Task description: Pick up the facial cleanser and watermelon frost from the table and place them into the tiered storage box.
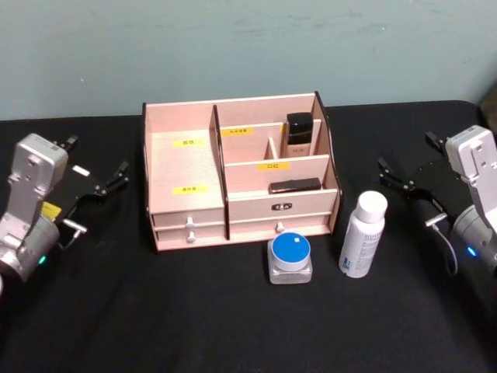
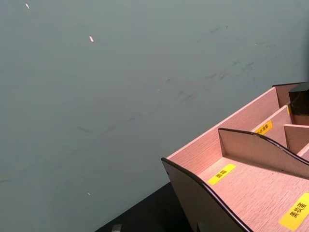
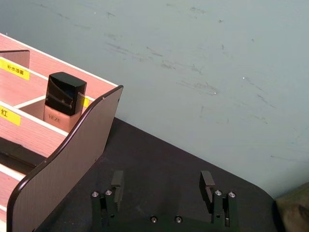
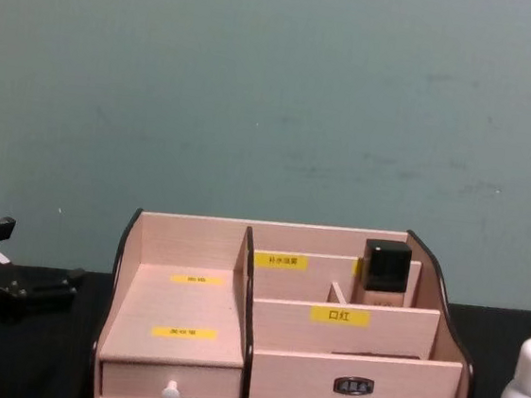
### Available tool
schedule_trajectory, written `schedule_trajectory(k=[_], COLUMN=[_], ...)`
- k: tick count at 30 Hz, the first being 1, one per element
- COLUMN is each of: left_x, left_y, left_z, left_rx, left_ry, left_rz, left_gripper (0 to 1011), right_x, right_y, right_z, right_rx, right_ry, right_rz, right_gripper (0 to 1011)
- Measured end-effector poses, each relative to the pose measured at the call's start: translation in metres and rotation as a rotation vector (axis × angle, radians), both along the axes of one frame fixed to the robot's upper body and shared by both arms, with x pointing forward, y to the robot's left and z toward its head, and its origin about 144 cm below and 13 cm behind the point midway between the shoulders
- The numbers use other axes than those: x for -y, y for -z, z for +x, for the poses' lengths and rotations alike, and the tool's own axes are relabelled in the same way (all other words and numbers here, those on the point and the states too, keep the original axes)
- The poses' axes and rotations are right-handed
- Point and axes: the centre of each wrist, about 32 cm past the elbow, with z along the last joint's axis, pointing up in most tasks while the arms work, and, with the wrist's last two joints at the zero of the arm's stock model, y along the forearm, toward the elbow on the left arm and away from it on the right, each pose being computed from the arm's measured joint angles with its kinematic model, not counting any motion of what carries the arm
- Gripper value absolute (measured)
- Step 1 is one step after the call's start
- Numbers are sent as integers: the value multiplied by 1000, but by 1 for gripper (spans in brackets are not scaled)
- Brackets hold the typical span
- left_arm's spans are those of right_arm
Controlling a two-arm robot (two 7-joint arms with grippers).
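In the head view, the facial cleanser [image 1: 363, 235] (the tall white bottle with a white cap, as I read it) stands upright on the table [image 1: 194, 318] just inward of the right tool [image 1: 410, 159], whose fingers are spread and empty. The watermelon frost [image 1: 290, 259], which I take to be the squat jar with the blue lid, sits farther inward from that tool, just before the drawers of the tiered storage box [image 1: 178, 165]. The left tool [image 1: 97, 162] is open too, out beyond the box's other side and well apart from both items. The bottle looks light, stiff and smooth and would likely tip if nudged high, so a hold round its mid-body seems safest. The jar looks denser and perhaps slippery, best pinched across its flat sides below the lid. A flat black case [image 1: 295, 186] already lies in one front tier. In the left wrist view, the box's broad stepped tiers lie bare ahead of that tool. In the right wrist view, the parted fingers [image 3: 206, 182] frame bare table, with the box's curved dark-edged wall close beside them and a dark-capped bottle [image 3: 65, 104] filling a rear compartment. The chest view shows the cleanser's cap [image 4: 522, 397] on the right tool's side of the box, so the tiers toward the left tool look the freer landing.
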Motion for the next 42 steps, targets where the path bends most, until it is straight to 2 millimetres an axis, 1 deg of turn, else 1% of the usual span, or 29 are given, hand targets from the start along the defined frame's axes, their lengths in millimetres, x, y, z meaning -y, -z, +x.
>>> schedule_trajectory(k=[13, 21, 23, 26, 27, 30, 36, 42], left_x=[0, 0, 0, 0, 0, 0, 0, 0], left_y=[0, 0, 0, 0, 0, 0, 0, 0], left_z=[0, 0, 0, 0, 0, 0, 0, 0], left_rx=[0, 0, 0, 0, 0, 0, 0, 0], left_ry=[0, 0, 0, 0, 0, 0, 0, 0], left_rz=[0, 0, 0, 0, 0, 0, 0, 0], left_gripper=[1010, 1010, 1009, 1009, 1010, 1009, 1010, 1010], right_x=[1, 5, 7, 8, 9, 10, 13, 13], right_y=[0, -12, -20, -26, -31, -37, -54, -63], right_z=[0, -5, -10, -15, -19, -26, -50, -70], right_rx=[0, 24, 40, 47, 54, 63, 75, 40], right_ry=[-2, -11, -21, -37, -48, -65, -116, -158], right_rz=[2, 14, 25, 39, 49, 58, 95, 139], right_gripper=[1003, 1003, 1003, 1003, 1003, 1002, 1003, 1003])
